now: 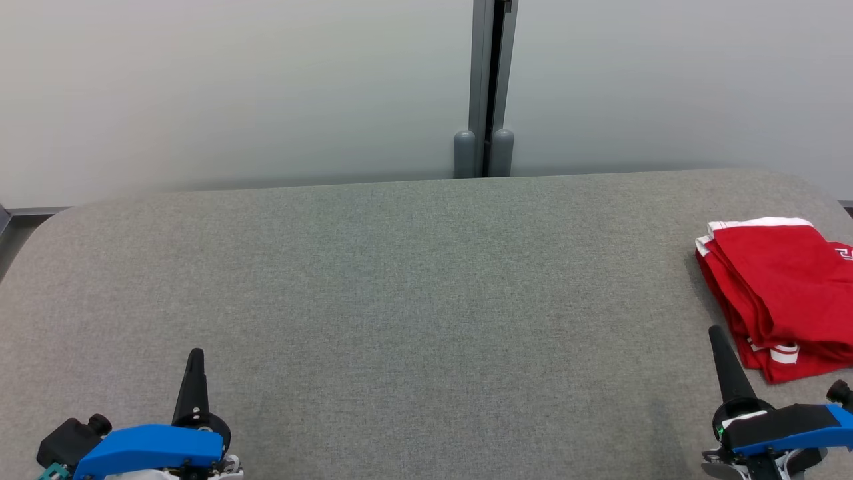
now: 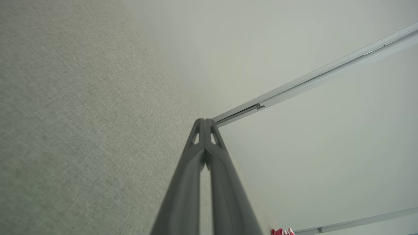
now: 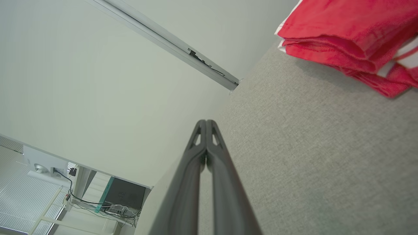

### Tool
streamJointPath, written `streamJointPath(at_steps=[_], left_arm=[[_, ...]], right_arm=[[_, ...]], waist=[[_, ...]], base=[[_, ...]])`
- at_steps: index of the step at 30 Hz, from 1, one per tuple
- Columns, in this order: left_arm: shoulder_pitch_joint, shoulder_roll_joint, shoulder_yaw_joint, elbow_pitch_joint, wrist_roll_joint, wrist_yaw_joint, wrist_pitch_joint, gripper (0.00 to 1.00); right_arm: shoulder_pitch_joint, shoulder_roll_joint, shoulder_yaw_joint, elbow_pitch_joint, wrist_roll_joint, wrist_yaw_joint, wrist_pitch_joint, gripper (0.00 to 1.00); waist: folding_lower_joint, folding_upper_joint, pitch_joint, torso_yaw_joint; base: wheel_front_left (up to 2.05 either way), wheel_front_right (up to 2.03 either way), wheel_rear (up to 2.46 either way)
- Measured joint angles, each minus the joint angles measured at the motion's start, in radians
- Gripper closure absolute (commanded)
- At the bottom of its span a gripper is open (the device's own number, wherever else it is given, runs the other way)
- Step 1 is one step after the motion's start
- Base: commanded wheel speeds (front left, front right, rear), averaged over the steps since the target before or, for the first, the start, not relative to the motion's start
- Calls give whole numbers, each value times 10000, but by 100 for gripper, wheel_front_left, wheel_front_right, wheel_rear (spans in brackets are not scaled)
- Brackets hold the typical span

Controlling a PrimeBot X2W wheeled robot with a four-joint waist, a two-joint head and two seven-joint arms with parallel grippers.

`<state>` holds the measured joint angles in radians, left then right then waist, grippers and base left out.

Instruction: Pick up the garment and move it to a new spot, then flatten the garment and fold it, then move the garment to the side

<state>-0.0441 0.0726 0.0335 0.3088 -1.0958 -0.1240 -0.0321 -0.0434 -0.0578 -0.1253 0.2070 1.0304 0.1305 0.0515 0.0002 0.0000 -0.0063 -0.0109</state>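
Left tool (image 1: pixel 195 355), right tool (image 1: pixel 715 333) closed, empty, parked at bench (image 1: pixel 400 280) front; folded red garment (image 1: pixel 780 293) set aside far right, seemingly finished.

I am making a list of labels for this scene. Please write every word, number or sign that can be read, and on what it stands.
No text can be read here.
On the red garment, a white mark: cut off by the picture's edge, not readable.
On the dark box in the background: too small to show any lettering.
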Motion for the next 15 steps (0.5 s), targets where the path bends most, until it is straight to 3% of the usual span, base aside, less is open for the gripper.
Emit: streamJointPath(at_steps=[15], left_arm=[[-189, -69, 219, -184, -1388, 0, 397, 100]], right_arm=[[-150, 19, 27, 92, 1551, 0, 151, 100]], waist=[[0, 0, 20, 24]], base=[[0, 0, 0]])
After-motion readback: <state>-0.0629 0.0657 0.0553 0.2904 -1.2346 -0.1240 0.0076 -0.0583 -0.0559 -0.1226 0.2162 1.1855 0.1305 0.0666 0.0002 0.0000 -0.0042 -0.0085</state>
